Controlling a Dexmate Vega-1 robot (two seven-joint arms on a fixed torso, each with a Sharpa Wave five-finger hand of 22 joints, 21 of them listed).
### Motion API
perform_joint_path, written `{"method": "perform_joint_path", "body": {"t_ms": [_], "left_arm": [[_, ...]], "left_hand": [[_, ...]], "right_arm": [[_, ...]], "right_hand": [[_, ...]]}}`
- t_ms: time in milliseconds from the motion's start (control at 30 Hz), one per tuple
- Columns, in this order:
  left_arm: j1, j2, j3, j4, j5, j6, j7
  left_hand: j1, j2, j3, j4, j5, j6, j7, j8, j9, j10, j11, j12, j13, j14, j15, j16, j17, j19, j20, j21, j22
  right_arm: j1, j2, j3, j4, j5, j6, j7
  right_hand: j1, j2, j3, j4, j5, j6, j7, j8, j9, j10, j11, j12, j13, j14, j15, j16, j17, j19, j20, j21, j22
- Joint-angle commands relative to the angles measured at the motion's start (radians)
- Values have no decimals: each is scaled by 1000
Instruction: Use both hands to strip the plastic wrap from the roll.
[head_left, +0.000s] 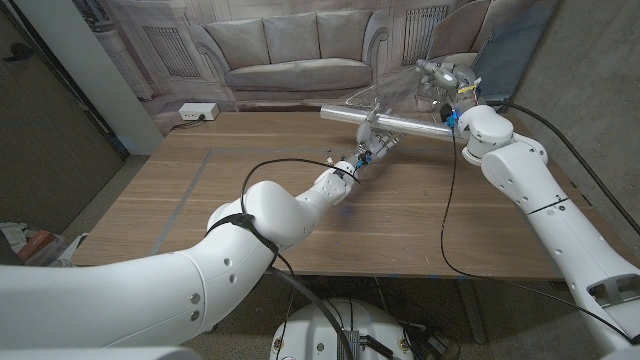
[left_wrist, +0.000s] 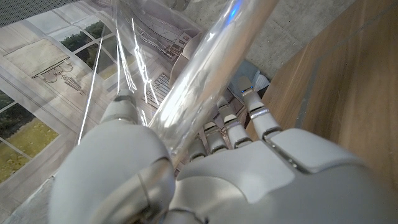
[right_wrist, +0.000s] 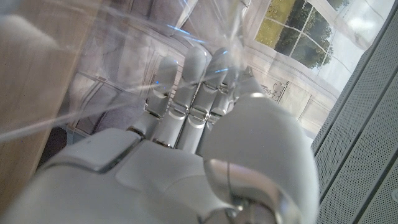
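Observation:
A long shiny roll of plastic wrap (head_left: 400, 124) is held level above the far side of the wooden table (head_left: 200, 215). My left hand (head_left: 372, 145) grips the roll near its middle; in the left wrist view the roll (left_wrist: 205, 74) runs between the thumb and fingers of that hand (left_wrist: 205, 168). A clear sheet of wrap (head_left: 405, 88) stretches up from the roll to my right hand (head_left: 445, 82), which pinches its edge near the back right. In the right wrist view the film (right_wrist: 124, 93) lies across the fingers of that hand (right_wrist: 186, 143).
A printed backdrop showing a sofa (head_left: 290, 50) stands behind the table. A white power strip (head_left: 195, 113) lies at the table's far left edge. Black cables (head_left: 450, 200) hang along the right arm. The near half of the table is bare wood.

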Motion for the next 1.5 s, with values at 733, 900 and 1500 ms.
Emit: {"method": "perform_joint_path", "body": {"t_ms": [733, 900, 1500], "left_arm": [[10, -1, -79, -4, 152, -34, -94], [14, -1, -80, -3, 155, -39, -107], [23, -1, -85, -6, 167, -59, -150]], "left_hand": [[-25, -6, -21, 9, -3, -19, -12, -14, 1, -20, 18, -7, 9, -7, -54, -1, 5, 2, 33, -9, 6], [-29, -6, -24, 11, -3, -21, -13, -16, 1, -22, 17, -8, 9, -9, -50, -1, 5, -1, 36, -11, 6], [-40, -7, -32, 17, -4, -24, -18, -20, 0, -27, 18, -10, 11, -17, -47, -3, 6, -8, 39, -17, 7]], "right_arm": [[40, 39, -3, -20, -43, 27, -75], [45, 38, -4, -25, -45, 20, -78], [77, 46, -10, -32, -58, -3, -93]], "right_hand": [[3, 7, -3, 2, 4, 8, -5, -4, 1, 7, -5, -6, 2, 4, -64, -8, 6, -8, -38, 4, -8], [3, 7, -4, 2, 4, 8, -4, -5, 2, 9, -5, -8, -2, 4, -65, -8, 8, -9, -38, 6, -7], [3, 9, -7, 3, 5, 9, -7, -6, 4, 8, -6, -9, 5, 5, -65, -12, 9, -14, -38, 4, -18]]}}
